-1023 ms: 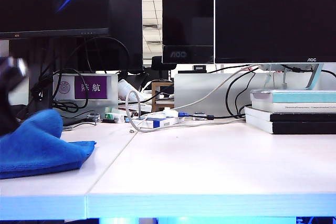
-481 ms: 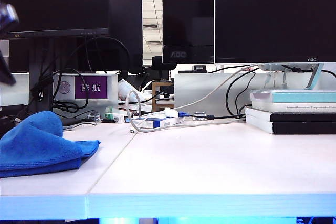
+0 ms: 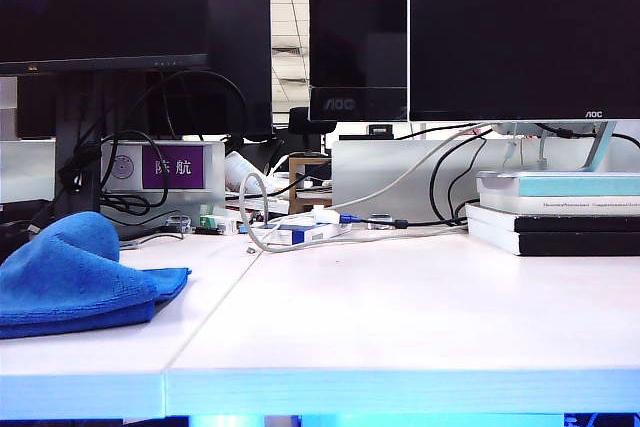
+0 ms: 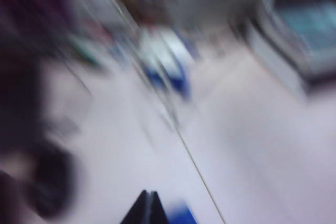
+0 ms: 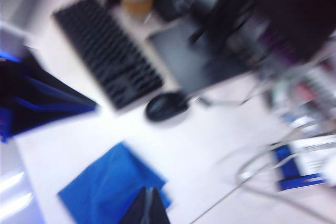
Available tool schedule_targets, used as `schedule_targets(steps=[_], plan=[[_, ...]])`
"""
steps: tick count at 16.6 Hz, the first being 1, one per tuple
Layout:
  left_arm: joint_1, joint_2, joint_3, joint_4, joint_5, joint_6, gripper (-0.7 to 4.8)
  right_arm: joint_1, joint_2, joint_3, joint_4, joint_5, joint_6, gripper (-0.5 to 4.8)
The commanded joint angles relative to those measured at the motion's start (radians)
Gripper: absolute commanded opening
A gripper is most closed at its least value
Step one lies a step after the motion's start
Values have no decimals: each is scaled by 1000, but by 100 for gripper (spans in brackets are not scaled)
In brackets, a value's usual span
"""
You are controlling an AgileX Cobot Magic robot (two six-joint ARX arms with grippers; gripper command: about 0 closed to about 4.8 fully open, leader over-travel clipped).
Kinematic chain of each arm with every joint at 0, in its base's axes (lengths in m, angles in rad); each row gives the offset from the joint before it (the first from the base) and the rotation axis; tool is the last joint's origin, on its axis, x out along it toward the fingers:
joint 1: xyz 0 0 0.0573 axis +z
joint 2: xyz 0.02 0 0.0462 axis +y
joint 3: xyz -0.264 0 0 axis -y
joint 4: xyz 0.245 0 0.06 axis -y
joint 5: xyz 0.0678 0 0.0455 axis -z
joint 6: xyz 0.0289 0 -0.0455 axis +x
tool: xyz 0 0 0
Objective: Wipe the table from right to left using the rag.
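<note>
Left gripper (image 4: 148, 208): fingers pressed together into a dark point, holding nothing, above the white surface (image 4: 252, 145), view badly smeared. Right gripper (image 5: 147, 207): fingers likewise pressed together and empty, hanging over the blue rag (image 5: 107, 187), apart from it. Rag (image 3: 75, 277) bunched in a soft mound at the far left of the surface (image 3: 400, 317), just left of the panel seam. Beyond it in the right wrist view, a black mouse (image 5: 166, 106) and a keyboard (image 5: 107, 51). Stacked books (image 3: 560, 212) at the right rear. Neither gripper visible from the exterior camera.
</note>
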Motion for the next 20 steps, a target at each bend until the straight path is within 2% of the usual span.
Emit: schedule_targets(steps=[1,3,5,8,10,12,14,17,20], plan=[[-50,-136,2,109,-153,-42,-5,0,-79,5,38,79,-22,-5],[-55,-264,2,84,-212,-89,-5,0,-140,5,33,132,-76,-5],[-55,-357,1,7,-271,-106,-5,0,-173,5,27,149,-77,-5],[-55,-510,-5,-149,-327,-60,-5,-1,-185,5,-47,181,-77,-5],[-55,-627,-60,-187,-346,-53,-5,0,-185,-17,-88,182,-69,-5],[-55,-720,-156,-183,-368,-71,-5,2,-185,-40,-96,182,-5,-5],[-55,-803,-311,-136,-387,-114,-5,2,-185,-75,-109,182,5,-5],[-55,-827,-478,-23,-437,-117,-5,8,-185,-85,-125,182,9,-5],[-55,-826,-625,59,-528,-205,-5,19,-207,-85,-175,183,10,-5]])
